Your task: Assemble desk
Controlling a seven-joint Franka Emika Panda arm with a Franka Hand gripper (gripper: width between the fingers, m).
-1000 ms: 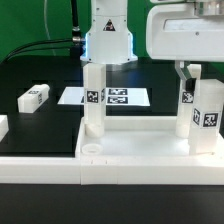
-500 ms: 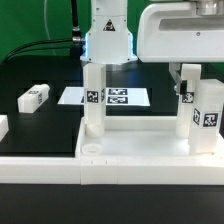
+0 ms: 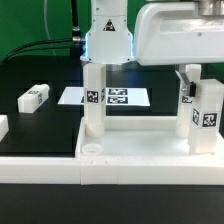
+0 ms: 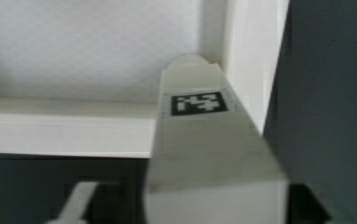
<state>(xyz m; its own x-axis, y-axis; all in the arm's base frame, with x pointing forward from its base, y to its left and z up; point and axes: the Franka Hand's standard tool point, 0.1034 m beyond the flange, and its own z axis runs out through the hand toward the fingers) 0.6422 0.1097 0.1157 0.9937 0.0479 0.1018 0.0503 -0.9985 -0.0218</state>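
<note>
Fingers: one dark finger (image 3: 187, 78) visible against the front right leg (image 3: 186, 108), the other hidden; how wide they stood, and whether clamped on the leg or only around its top, could not be told
Gripper: (image 3: 190, 80) hung under the white arm housing, at the exterior view's right
Desk: tabletop (image 3: 140, 143) lay rim-up on the black surface (image 3: 40, 125); three legs upright in its corner sockets, namely left leg (image 3: 93, 98), the rear right leg, and a front right leg (image 3: 210, 115)
Wrist view: tagged leg (image 4: 205, 150) filled the centre, tabletop rim (image 4: 86, 110) behind it
Step, as judged: seating or turning the front right leg; best kept vertical, centred between the fingers, pressed straight down
Nearby: loose leg (image 3: 34, 96) flat on the surface at the exterior view's left; marker board (image 3: 115, 97) behind
In the way: rear right leg just beside the gripper, little room for swinging; front left socket (image 3: 90, 147) empty
</note>
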